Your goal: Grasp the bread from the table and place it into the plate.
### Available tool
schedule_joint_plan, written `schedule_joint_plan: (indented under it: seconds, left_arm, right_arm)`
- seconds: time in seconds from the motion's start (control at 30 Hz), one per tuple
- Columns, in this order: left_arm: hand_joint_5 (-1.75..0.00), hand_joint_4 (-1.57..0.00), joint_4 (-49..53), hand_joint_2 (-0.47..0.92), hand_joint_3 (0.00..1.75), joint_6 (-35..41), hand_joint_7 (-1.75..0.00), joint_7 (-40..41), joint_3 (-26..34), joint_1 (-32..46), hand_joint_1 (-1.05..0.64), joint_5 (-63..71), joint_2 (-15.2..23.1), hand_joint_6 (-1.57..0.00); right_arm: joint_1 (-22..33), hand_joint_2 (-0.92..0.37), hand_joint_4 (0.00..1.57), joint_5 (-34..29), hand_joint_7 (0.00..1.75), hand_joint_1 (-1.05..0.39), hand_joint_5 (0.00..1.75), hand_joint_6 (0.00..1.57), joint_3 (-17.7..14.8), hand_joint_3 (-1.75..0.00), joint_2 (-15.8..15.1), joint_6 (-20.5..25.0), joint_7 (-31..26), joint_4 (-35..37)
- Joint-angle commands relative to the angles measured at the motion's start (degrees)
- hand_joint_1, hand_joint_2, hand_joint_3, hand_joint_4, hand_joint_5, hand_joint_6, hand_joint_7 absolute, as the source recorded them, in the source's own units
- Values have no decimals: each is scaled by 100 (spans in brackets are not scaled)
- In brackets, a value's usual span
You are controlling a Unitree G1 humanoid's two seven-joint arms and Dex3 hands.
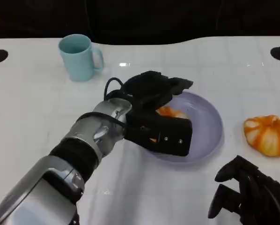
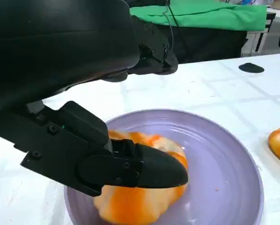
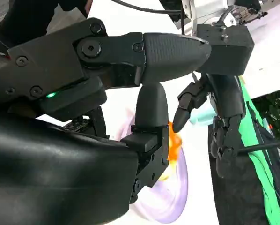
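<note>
White tabletop [image 1: 32, 108] spreads under my arms, with a pale blue mug [image 1: 79, 57] at the far side. My left hand [image 1: 154, 112] reaches over the lavender plate [image 1: 210, 136] and, as the left wrist view shows, its fingers [image 2: 144, 168] open around the orange-and-white bread [image 2: 130, 206], which sits low in the plate, touching it or nearly so. A second bread roll [image 1: 267, 135] lies on the table just beside the plate. My right hand [image 1: 245, 194] hovers near the table edge, fingers curled in and holding nothing. I judge the bread light, soft and easily squashed, so I'd hold it gently across its domed sides, never pinching the crust.
</note>
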Motion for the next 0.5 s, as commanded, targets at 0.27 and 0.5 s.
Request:
schedule_joint_plan:
  seconds: [0.27, 0.5]
  left_arm:
    - [-18, 0, -627, 92, 57, 124, -2, -388, 87, 178, -99, -118, 333, -14]
    - [-18, 0, -1127, 92, 55, 146, -1, -753, 333, 496, -98, -470, 513, -13]
  right_arm:
    - [5, -92, 61, 136, 172, -51, 175, 35, -59, -47, -41, 40, -7, -28]
    - [0, -92, 60, 116, 171, -51, 175, 35, -57, -47, -73, 19, 6, -18]
